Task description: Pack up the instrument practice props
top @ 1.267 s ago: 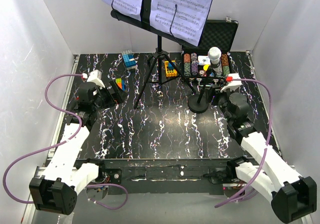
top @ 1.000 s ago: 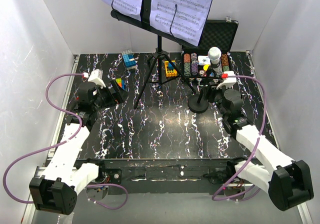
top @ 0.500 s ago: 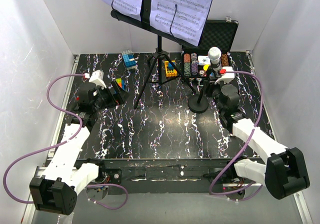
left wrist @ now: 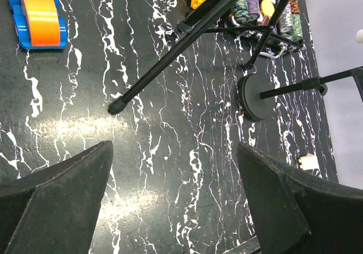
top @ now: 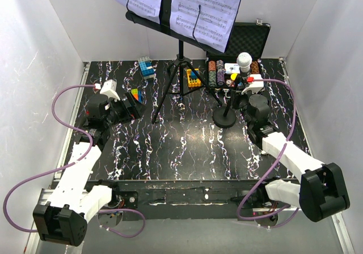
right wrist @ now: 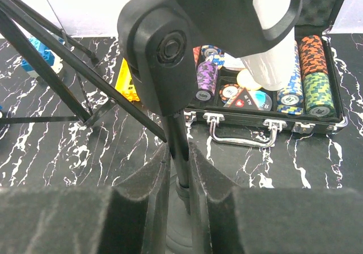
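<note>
From above, the small grey-headed microphone on a round black base (top: 244,62) is seen standing on the black marbled bench (top: 181,146), the right tool (top: 237,97) at its pole. In the left wrist view, the left tool (left wrist: 174,149) is shown spread wide, holding nothing. In the right wrist view, the right tool is seen closed narrowly on the pole.

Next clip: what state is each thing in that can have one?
Black tripod music stand: unfolded, upright.
White sheet-music pages: on its desk.
Grey-headed microphone on round black base: upright, post gripped.
Black poker-chip case: open.
Left gripper: open, empty.
Right gripper: shut on the microphone's post.
</note>
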Tool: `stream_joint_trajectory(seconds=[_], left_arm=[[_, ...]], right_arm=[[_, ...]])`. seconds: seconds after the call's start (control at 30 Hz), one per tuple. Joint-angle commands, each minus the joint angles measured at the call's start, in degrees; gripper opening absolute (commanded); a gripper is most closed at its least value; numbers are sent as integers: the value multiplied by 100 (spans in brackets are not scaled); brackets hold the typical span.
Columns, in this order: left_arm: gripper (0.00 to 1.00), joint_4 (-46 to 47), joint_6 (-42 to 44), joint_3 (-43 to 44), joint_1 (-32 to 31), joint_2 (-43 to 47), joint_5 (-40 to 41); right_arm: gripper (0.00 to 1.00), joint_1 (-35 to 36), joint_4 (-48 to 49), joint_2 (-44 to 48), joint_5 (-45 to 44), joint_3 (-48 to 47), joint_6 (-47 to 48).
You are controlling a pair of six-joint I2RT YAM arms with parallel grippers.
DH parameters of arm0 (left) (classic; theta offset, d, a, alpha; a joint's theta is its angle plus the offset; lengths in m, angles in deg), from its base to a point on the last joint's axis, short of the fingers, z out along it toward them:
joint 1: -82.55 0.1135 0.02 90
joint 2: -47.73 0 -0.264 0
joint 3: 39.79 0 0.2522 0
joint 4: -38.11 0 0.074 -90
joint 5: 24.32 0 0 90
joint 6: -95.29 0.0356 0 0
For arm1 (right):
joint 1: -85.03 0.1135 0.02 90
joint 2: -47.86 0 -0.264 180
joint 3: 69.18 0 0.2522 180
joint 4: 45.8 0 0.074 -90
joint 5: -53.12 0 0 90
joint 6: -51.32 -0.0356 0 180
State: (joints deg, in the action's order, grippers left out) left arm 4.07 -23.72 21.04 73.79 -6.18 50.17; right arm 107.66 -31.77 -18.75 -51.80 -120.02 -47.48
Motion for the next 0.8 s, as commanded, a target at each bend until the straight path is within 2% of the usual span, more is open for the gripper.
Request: stream_joint_trajectory(seconds=[0.0,0.03,0.07,0.3,0.43,0.63,0.77], left_arm=[[90,50,-95,-14,-4,56,-84],[90,50,-104,4,-4,56,-93],[89,50,-96,13,-4,47,-102],[89,374,-359,-127,-4,-40,-496],[90,752,-517,-286,-82,-137,-927],[92,1183,-544,-382,-328,-94,-1384],[94,1438,-412,-462,-381,21,-1885]], right_arm=[[8,4,315,235,-99,-168,1],[3,13,254,323,-82,-142,1],[1,13,184,420,-73,-107,10],[1,48,-1519,1772,699,-71,54],[1,390,-2215,2519,1096,69,53],[1,927,-2437,3092,1868,280,220],[1,1120,-2103,2944,2668,351,238]])
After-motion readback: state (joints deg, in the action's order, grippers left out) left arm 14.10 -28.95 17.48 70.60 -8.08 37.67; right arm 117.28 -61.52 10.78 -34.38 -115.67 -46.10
